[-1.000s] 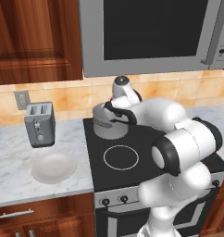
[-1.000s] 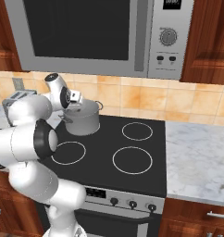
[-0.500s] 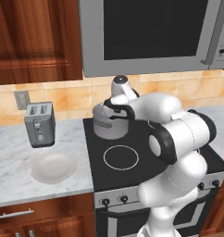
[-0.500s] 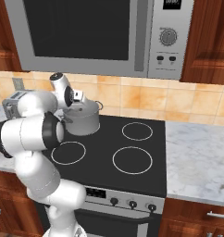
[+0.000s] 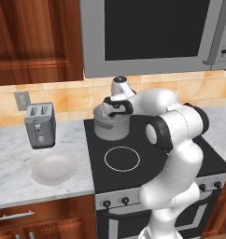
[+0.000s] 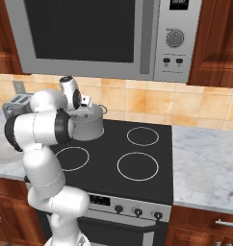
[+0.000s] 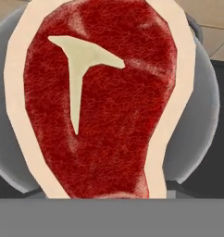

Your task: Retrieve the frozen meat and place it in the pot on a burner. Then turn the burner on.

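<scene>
In the hand view the frozen meat (image 7: 97,99) covers most of the frame, red with a pale T-shaped mark and tan rim, with the grey pot (image 7: 197,120) behind it; the finger tips show as a grey band across the bottom, in front of the steak. In the left base view the gripper (image 5: 116,108) sits at frame centre over the pot (image 5: 110,126), on the rear left burner. Whether the jaws clamp the steak cannot be told. The toaster (image 5: 40,125) and plate (image 5: 54,169) lie at left.
</scene>
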